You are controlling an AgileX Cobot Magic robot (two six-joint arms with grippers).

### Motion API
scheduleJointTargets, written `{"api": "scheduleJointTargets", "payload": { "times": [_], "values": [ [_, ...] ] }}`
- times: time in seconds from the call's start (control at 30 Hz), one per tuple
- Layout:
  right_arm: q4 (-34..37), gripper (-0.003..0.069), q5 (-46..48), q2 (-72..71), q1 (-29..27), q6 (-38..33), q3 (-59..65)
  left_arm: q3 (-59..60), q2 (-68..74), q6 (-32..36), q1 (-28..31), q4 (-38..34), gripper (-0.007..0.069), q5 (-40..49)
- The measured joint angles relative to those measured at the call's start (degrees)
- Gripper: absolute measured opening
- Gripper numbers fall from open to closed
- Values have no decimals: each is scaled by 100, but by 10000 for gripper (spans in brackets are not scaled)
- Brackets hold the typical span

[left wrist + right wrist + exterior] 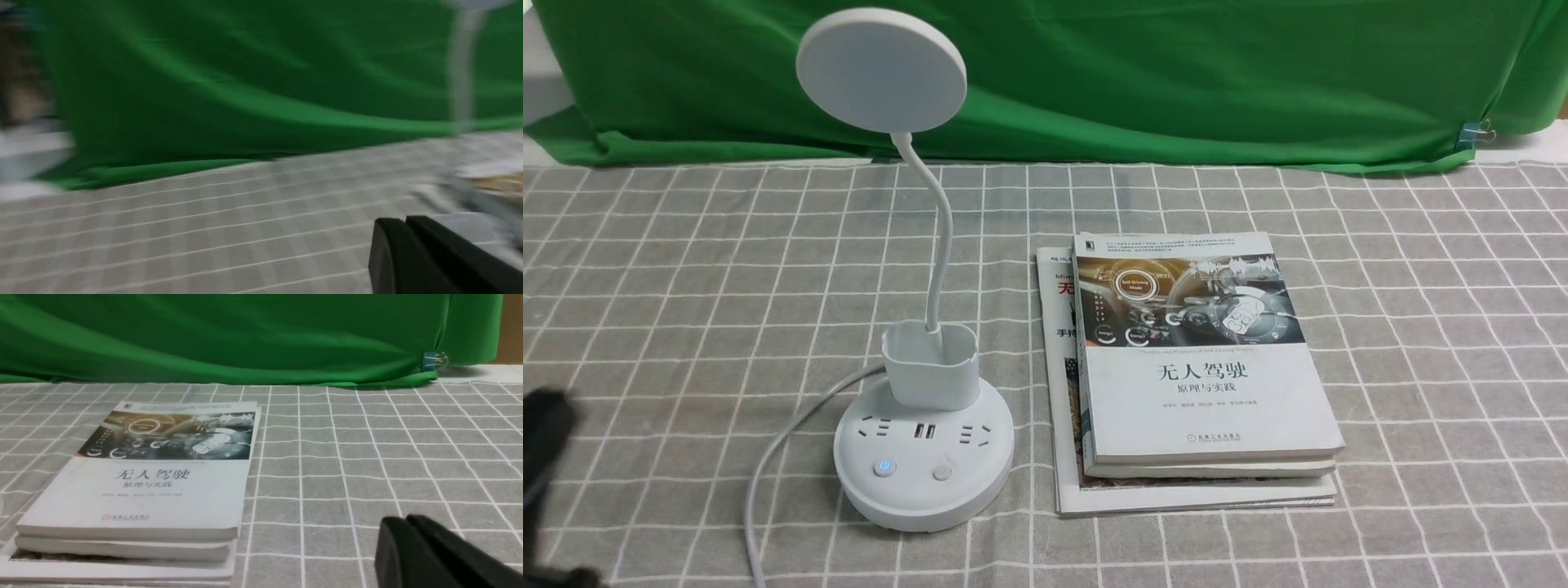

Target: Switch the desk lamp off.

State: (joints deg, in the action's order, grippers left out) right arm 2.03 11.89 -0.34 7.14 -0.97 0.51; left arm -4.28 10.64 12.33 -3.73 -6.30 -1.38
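- The step in hand, as I judge it, is drawing the left end effector (404, 222) back, away from the lamp; its dark fingers are together with nothing between them, which makes a good blunt presser, so keep them that way.
- The desk lamp (923, 506) stands upright on the worktop (1176, 547), to the right of the left end effector; its glowing blue button (885, 468) is on the near part of the base, on the side towards that end effector, and looks the likelier switch; the plain button (943, 472) sits farther right.
- Keep clear of the cable (768, 457), which runs between the left end effector and the base; dragging it could turn or shift the lamp.
- Keep the joined tips away from the blue button; stay on the near side of the cup holder (931, 367) and the bendy neck (943, 237), both of which could be knocked.
- Leave the buttons alone; a slanted push may slide the base, and a second press might relight the lamp.
- The right end effector (402, 518) also has its fingers together, holding nothing; the books (130, 498) lie ahead and to its left; it can wait there.
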Motion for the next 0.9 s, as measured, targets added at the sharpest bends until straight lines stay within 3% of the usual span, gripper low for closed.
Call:
{"api": "scheduleJointTargets", "payload": {
  "times": [0.17,0.37,0.9],
  "values": [
    [0,35,0,0,0,0,0,450,-963,-1,750,-301,1,581],
    [0,35,0,0,0,0,0,469,-1066,-43,766,-503,1,1471],
    [0,35,0,0,0,0,0,469,-1077,-63,587,-519,1,1490]
  ]
}}
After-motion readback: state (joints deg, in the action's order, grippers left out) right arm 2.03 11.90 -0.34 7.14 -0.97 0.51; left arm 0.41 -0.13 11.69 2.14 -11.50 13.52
